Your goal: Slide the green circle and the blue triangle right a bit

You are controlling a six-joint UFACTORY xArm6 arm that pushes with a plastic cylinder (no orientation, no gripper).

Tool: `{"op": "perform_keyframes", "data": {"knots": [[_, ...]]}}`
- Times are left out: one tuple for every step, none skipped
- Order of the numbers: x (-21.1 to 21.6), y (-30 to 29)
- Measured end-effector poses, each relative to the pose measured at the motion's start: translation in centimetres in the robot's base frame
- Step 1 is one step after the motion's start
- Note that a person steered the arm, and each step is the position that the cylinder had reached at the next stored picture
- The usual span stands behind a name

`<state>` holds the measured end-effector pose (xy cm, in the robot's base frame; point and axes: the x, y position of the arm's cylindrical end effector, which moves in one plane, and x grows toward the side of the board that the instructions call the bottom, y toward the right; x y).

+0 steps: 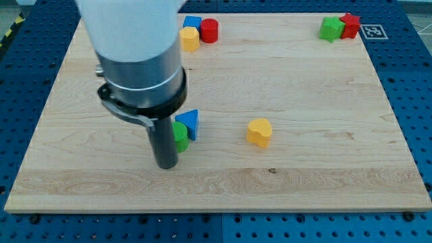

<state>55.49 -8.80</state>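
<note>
My tip (166, 164) rests on the board at the view's lower middle-left. The green circle (181, 137) sits right against the rod's right side, partly hidden by it. The blue triangle (190, 122) touches the green circle's upper right. The rod and the arm's grey-and-white body above it cover the board to the upper left of both blocks.
A yellow heart-shaped block (259, 132) lies to the right of the pair. At the view's top are a blue block (192, 23), a yellow block (190, 38) and a red cylinder (209, 30). At top right are a green block (331, 28) and a red star (349, 25).
</note>
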Motion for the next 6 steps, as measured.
{"op": "perform_keyframes", "data": {"knots": [[-1.8, -2.0], [-3.1, -1.8], [-2.5, -0.2], [-1.4, 0.9], [-1.3, 1.4], [-1.1, 0.9]]}}
